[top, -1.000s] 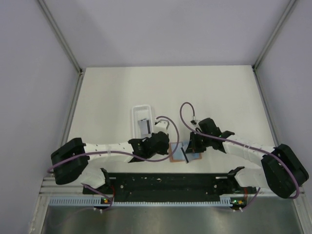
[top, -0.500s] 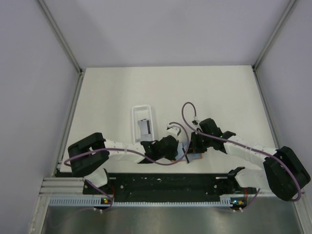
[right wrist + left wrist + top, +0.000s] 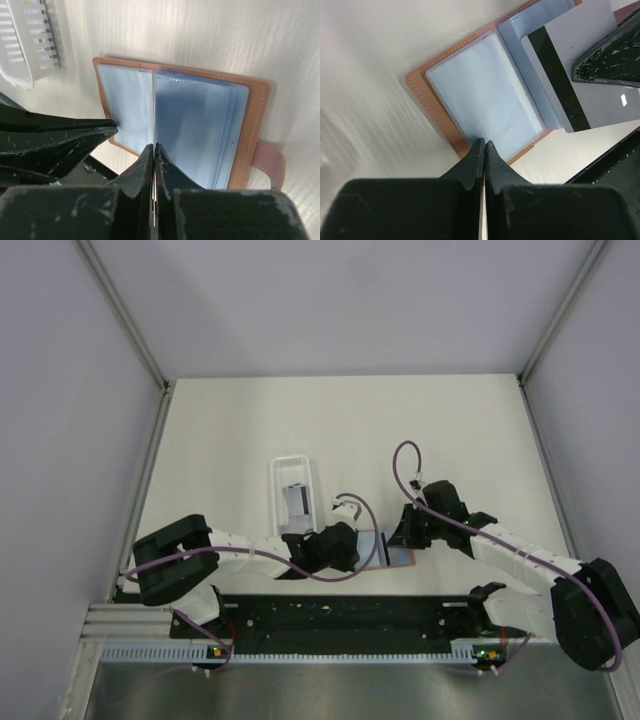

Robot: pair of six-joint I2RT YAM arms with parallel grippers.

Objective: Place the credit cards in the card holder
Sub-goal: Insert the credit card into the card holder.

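Note:
The card holder (image 3: 398,558) lies open on the table, orange-brown with pale blue sleeves (image 3: 480,85) (image 3: 200,130). My left gripper (image 3: 484,143) (image 3: 352,550) is shut, and its tips rest on the holder's near left corner. Its fingers (image 3: 75,137) show at the left of the right wrist view. My right gripper (image 3: 154,146) (image 3: 408,536) is shut on a grey credit card with a dark stripe (image 3: 580,95). It holds the card on edge (image 3: 154,100) over the holder's fold, the lower edge among the sleeves. A right finger (image 3: 615,55) crosses the card.
A white plastic tray (image 3: 293,472) stands behind the left gripper with another card (image 3: 294,502) in it; its ribbed end shows in the right wrist view (image 3: 27,40). The holder's pink strap (image 3: 270,160) sticks out right. The black base rail (image 3: 340,615) runs close in front.
My left arm has moved down and its shut gripper has come onto the holder's left corner. My right gripper has shifted slightly right with the card.

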